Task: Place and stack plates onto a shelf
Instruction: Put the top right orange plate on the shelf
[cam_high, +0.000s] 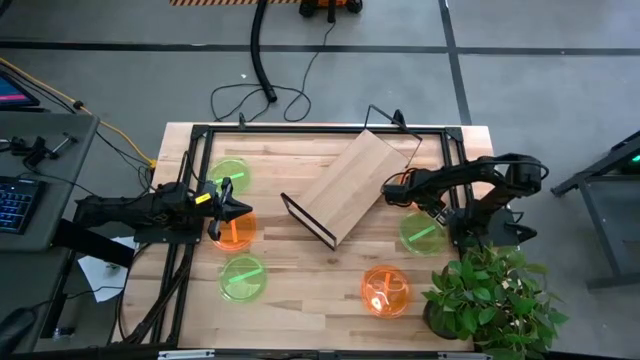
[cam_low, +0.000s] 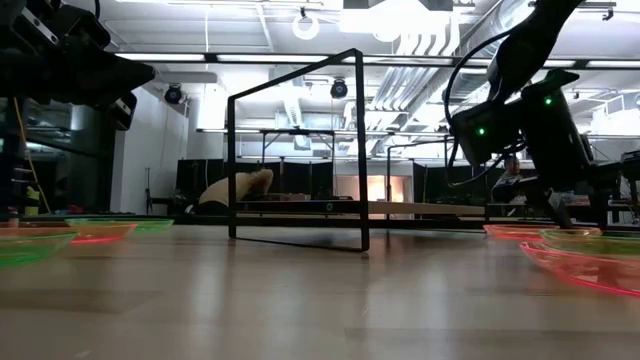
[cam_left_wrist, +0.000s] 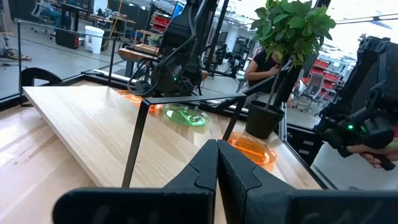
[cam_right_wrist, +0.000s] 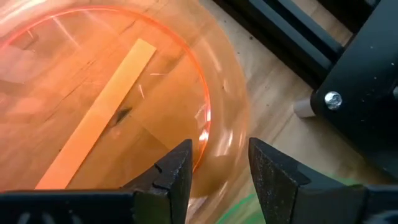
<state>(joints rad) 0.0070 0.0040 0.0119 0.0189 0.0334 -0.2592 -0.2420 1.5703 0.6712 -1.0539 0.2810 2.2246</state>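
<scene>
The table (cam_high: 300, 285) is a top of light wood planks with a black frame along its edges. The shelf (cam_high: 350, 186) lies slantwise across its middle. On the left side lie a green plate (cam_high: 229, 173), an orange plate (cam_high: 236, 231) and a second green plate (cam_high: 243, 278). On the right lie a green plate (cam_high: 421, 234), an orange plate (cam_high: 386, 291) and, near the shelf's right edge, another orange plate (cam_high: 402, 189). A potted plant (cam_high: 490, 295) stands on the near right corner.

Ceiling lights (cam_low: 400, 18) glare in the dim low view; the near table (cam_low: 320, 310) is blurred.
</scene>
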